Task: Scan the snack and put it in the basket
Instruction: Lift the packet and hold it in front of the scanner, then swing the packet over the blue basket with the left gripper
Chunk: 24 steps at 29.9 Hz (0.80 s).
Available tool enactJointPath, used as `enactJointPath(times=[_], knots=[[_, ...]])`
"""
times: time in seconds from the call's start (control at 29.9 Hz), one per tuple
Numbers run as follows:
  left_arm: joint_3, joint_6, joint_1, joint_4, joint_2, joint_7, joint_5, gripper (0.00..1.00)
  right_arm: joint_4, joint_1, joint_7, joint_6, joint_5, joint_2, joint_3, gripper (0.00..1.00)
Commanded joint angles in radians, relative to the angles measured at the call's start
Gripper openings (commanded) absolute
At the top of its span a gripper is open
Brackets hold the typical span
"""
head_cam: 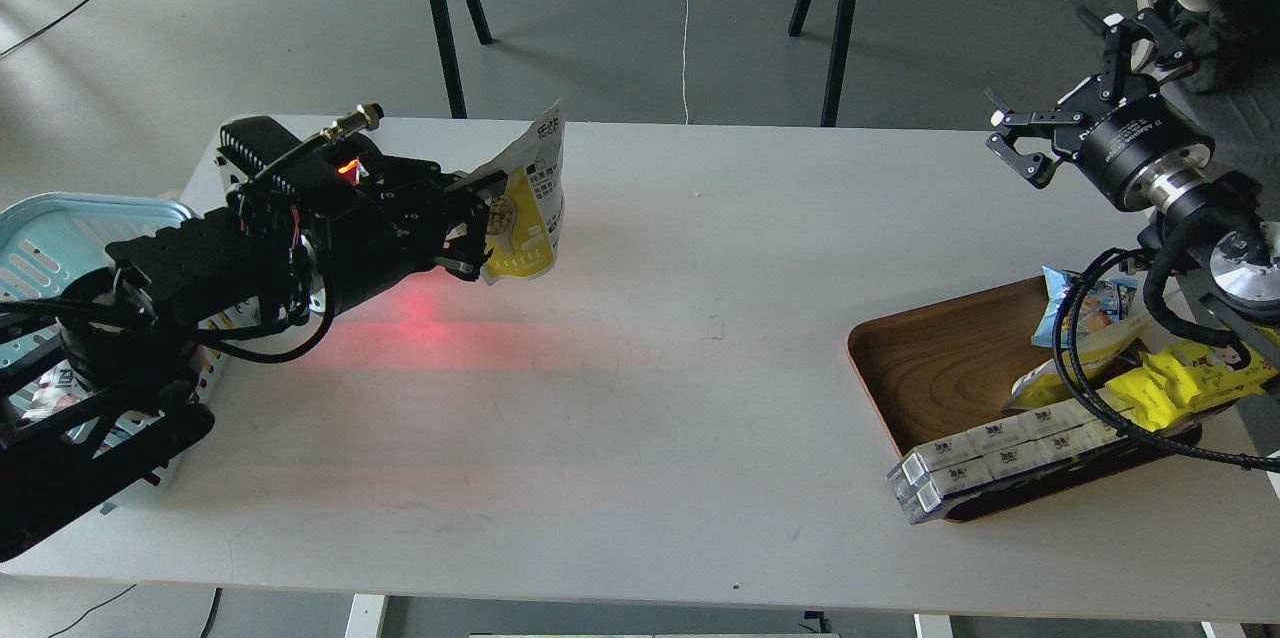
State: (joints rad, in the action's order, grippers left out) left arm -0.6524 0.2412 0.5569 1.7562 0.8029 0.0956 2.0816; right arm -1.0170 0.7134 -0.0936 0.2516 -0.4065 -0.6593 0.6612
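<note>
The left gripper (478, 230) pinches the snack (527, 200) in the air above the table's (640, 368) far-left part — near the basket (60, 228) at the left edge — while the right gripper (1075, 83), fingers spread and empty, hangs above the far-right corner.

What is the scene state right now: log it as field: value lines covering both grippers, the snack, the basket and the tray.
left gripper: shut on the snack, held above the table
snack: yellow-and-white pouch, upright in the air, clear of the table
right gripper: open, empty, raised above the table's far-right corner
basket: light blue, at the table's left edge, partly hidden by the left arm
tray: brown wood, right side, holding packets and white boxes
table: red glow below the left gripper
</note>
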Motion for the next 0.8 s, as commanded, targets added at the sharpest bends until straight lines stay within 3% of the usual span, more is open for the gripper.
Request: enactJointPath(times=[0.0, 0.4, 0.64, 0.77], knots=[[0.002, -0.032, -0.031, -0.003, 0.002, -0.001, 0.0, 0.01, 0.0, 0.0, 0.0, 0.0, 0.0, 0.0, 0.0, 0.98], [-0.019, -0.059, -0.037, 0.005, 0.067, -0.014, 0.0, 0.01, 0.0, 0.0, 0.0, 0.0, 0.0, 0.0, 0.003, 0.98], [-0.151, -0.045, -0.026, 0.005, 0.105, -0.037, -0.021, 0.01, 0.0, 0.001, 0.0, 0.0, 0.0, 0.0, 0.003, 0.98], [-0.271, 0.015, -0.026, 0.003, 0.148, -0.037, -0.099, 0.01, 0.0, 0.001, 0.0, 0.0, 0.0, 0.0, 0.003, 0.98]])
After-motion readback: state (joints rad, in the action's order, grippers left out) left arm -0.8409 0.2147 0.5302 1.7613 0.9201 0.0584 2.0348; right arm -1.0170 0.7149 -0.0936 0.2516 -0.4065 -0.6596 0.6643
